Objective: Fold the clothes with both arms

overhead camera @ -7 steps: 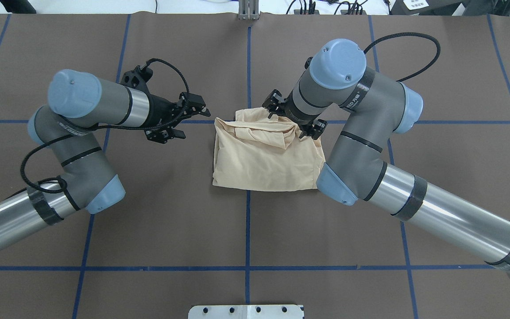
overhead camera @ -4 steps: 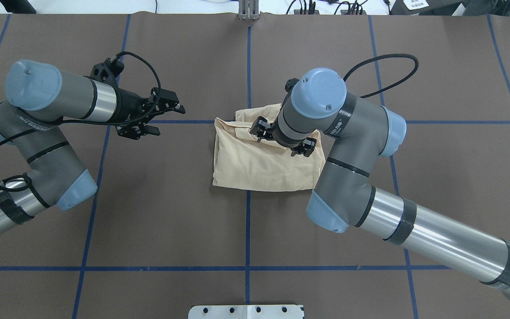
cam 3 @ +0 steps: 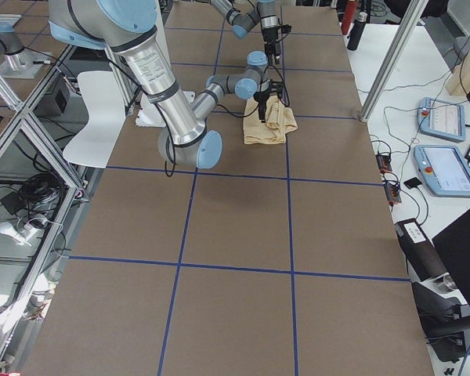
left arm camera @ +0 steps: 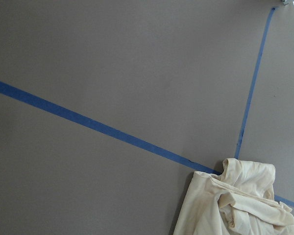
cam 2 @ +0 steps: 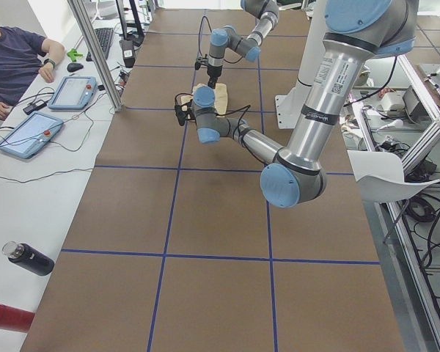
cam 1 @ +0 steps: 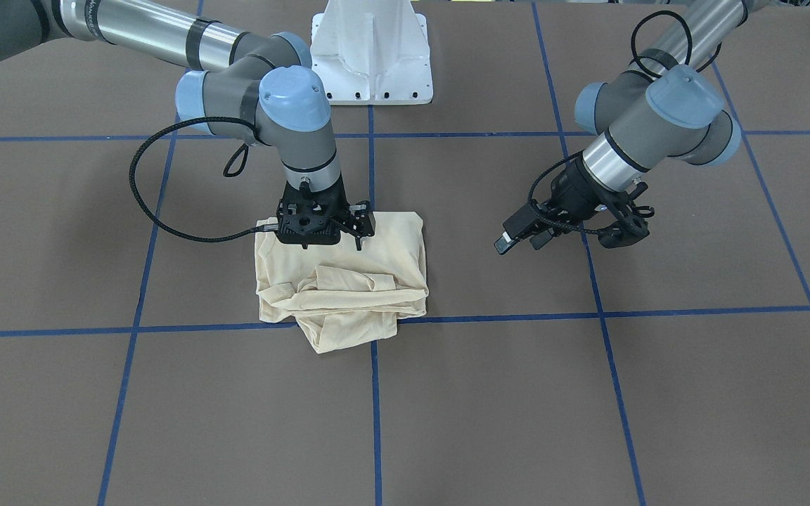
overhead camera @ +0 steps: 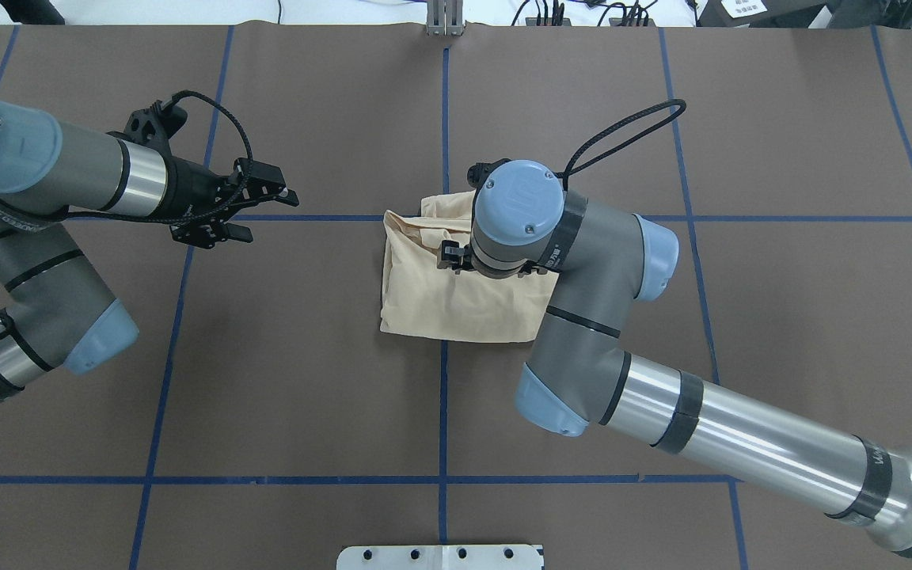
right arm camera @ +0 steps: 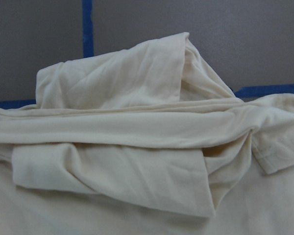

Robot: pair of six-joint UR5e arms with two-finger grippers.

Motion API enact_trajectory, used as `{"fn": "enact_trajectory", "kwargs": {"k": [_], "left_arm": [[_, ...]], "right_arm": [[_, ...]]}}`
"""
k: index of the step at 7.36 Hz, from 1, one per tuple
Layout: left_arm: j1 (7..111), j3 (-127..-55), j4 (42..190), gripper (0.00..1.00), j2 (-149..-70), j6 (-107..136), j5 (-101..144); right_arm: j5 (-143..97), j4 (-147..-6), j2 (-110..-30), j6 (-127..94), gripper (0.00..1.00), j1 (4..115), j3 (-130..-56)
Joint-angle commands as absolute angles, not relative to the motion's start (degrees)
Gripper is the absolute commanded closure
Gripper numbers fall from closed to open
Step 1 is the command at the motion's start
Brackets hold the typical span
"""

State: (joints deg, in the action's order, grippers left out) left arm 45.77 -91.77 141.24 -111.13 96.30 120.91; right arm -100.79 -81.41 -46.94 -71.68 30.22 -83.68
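Note:
The clothes (overhead camera: 456, 297) are one cream shirt lying folded into a rough square at the table's centre, also seen in the front view (cam 1: 349, 281). A bunched sleeve fold lies across its far half (right arm camera: 137, 132). My right gripper (cam 1: 324, 237) points straight down over the shirt's near half with its jaws spread wide and nothing between them. In the overhead view the right wrist (overhead camera: 515, 210) hides it. My left gripper (overhead camera: 270, 215) hangs open and empty well to the left of the shirt, also seen in the front view (cam 1: 523, 242). The left wrist view shows only the shirt's corner (left arm camera: 235, 205).
Blue tape lines (overhead camera: 443, 119) divide the brown table cover. The white pedestal base (cam 1: 370, 56) stands at the robot's side. A person (cam 2: 15, 55) sits beside the table's far side with control tablets (cam 2: 73, 92) and a black bottle (cam 2: 29, 258).
The right arm swung in over the shirt, from its far edge toward its middle. The left arm drew back to the left, away from the shirt. Both grippers stayed open.

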Motion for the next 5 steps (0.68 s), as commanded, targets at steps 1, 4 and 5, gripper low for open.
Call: {"fn": "enact_trajectory", "kwargs": {"k": [1, 4, 5], "left_arm": [[45.79, -92.64, 141.15, 0.01, -110.92, 96.24, 121.03], [45.79, -92.55, 141.15, 0.01, -110.48, 96.24, 120.94], [45.7, -92.37, 141.15, 0.01, -110.39, 96.24, 120.94]], "right_arm": [[-99.24, -79.55, -43.43, -70.49, 0.0, 30.32, -76.93], [-99.05, -75.32, -37.83, -70.4, 0.0, 33.03, -68.24], [-98.88, -74.63, -36.31, -69.36, 0.0, 34.61, -66.55]]}}
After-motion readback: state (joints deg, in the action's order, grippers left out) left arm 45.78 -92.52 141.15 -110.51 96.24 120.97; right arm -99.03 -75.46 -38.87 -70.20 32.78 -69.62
